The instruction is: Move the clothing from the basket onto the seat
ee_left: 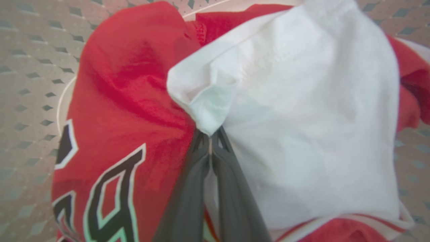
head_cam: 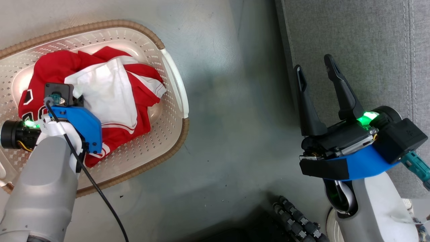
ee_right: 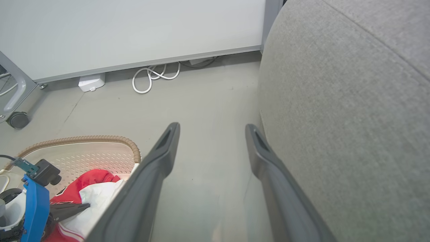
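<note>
The left gripper (ee_left: 211, 138) is down inside the cream perforated plastic laundry basket (head_cam: 134, 25) with its brown woven-look rim. Its two long dark fingers are pressed together on a bunched fold of white fabric, right where the white meets the red. That looks to me a sensible spot to pinch: a raised ridge gives the tips something to bite, and a lift from near the middle of the heap may bring up a whole garment rather than a loose corner. The soft red-and-white sports clothing (head_cam: 111, 90) lies crumpled in the basket, all of it, with none on the seat. A broad white panel sits on top with shiny red cloth around it, striped red-and-white trim along the edges, and dark lettering outlined in white on the red beside the fingers. The right gripper (head_cam: 314, 65) hangs with its fingers spread wide and nothing between them, over the grey floor (head_cam: 235, 101) just beside the large grey fabric-upholstered sofa cushion (head_cam: 352, 40), well apart from the basket; I'd guess it is parked there to be clear of the left arm's path, or ready to help lay the cloth out
</note>
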You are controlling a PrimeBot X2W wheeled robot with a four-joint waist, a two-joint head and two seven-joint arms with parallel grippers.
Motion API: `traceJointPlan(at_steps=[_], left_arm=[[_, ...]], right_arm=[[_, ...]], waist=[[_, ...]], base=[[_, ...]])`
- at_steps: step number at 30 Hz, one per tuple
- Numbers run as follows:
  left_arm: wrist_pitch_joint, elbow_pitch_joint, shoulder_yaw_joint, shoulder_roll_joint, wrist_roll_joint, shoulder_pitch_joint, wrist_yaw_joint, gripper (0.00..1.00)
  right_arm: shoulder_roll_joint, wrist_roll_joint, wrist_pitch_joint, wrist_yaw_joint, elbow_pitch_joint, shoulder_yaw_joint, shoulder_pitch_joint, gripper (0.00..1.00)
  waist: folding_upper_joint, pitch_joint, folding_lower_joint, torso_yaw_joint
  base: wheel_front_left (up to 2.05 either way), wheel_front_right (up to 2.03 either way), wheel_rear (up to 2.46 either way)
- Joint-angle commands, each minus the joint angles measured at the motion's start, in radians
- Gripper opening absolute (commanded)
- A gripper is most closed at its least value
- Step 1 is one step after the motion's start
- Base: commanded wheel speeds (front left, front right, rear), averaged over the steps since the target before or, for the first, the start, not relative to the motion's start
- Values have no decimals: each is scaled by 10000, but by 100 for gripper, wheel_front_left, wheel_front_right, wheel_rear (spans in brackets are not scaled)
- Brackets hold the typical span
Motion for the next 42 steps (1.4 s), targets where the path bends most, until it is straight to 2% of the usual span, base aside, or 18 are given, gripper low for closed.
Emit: traceJointPlan(at_steps=[1, 8, 11, 18, 24, 29, 34, 38, 42], left_arm=[[-76, 41, -13, -47, 15, -179, -27, 0], [-384, 352, -27, -203, -200, -258, -72, 0], [-733, 431, -86, -482, -286, 11, -145, 0], [-1841, 609, -313, -1261, -586, 817, -536, 0], [-2398, 390, -1077, -1900, -799, 1463, -774, 0], [-2380, -619, -2318, -2202, -1765, 1918, -795, 0], [-2100, -1981, -3543, -2260, -2815, 1847, -799, 0], [-1870, -2865, -4120, -2260, -3405, 1464, -790, 0], [-1839, -3396, -4270, -2255, -3738, 1162, -789, 0]], right_arm=[[0, 41, -38, 4, -38, -13, -50, 100], [-2, 121, -37, 4, 99, 155, -328, 100], [-6, 85, -37, 4, 389, 181, -425, 100], [-13, -210, -38, 4, 1324, 67, -152, 100], [-19, -507, -38, 3, 2200, -117, 509, 100], [-16, -439, 18, 4, 2698, -117, 1108, 100], [-17, -275, 262, 4, 2921, 22, 1655, 100], [-17, -130, 490, 4, 3014, 213, 2103, 100], [-14, -14, 608, 4, 2933, 343, 2279, 100]], waist=[[1, -7, -1, 3], [1, -185, -1, -30], [1, -846, -1, 73], [1, -3707, -1, 636], [1, -6376, -1, 1365], [1, -8041, -1, 1932], [1, -9096, -1, 2333], [1, -9743, -1, 2610], [1, -9947, -1, 2753]], base=[[0, 0, 0], [0, 0, 0], [0, 0, 0], [0, 0, 0], [0, 0, 0], [0, 0, 0], [0, 0, 0], [0, 0, 0], [0, 0, 0]])
